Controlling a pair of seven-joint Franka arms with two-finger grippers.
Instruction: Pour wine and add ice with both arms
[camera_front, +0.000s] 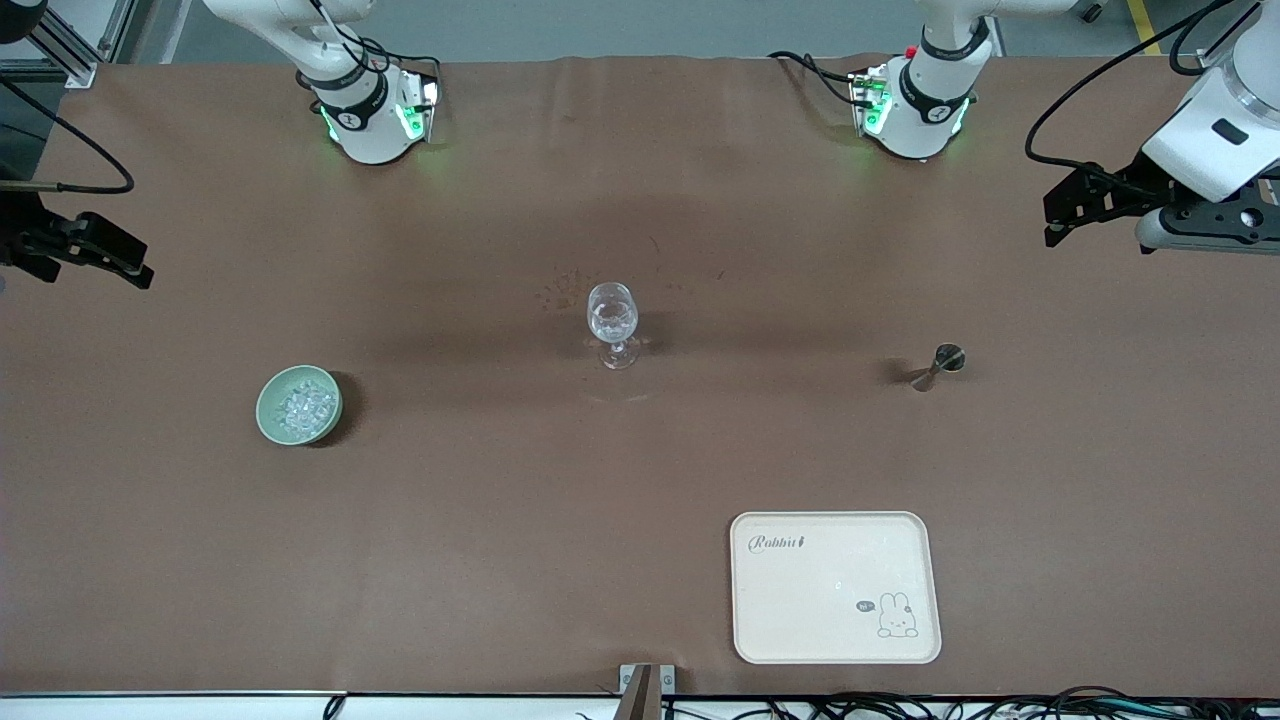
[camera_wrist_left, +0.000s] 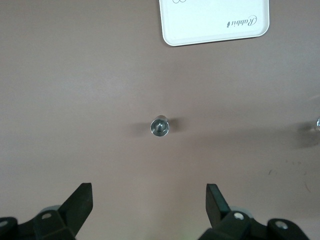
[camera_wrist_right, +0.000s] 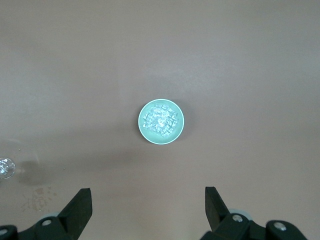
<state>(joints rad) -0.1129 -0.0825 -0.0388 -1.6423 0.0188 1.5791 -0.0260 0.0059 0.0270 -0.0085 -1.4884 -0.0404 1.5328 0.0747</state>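
Nothing looks started. The ice (camera_front: 304, 405) sits in its green bowl (camera_front: 270, 420), lower left; the wine glass (camera_front: 612, 322) stands mid-frame. Left hand (camera_wrist_left: 149, 200) and right hand (camera_wrist_right: 148, 202) hang released, holding nothing.

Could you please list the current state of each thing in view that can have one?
Wine glass: upright at mid-table.
Ice: heaped in the green bowl.
Jigger: standing untouched.
Tray: flat, nothing on it.
Left tool: open, high over the jigger.
Right tool: open, high over the bowl.
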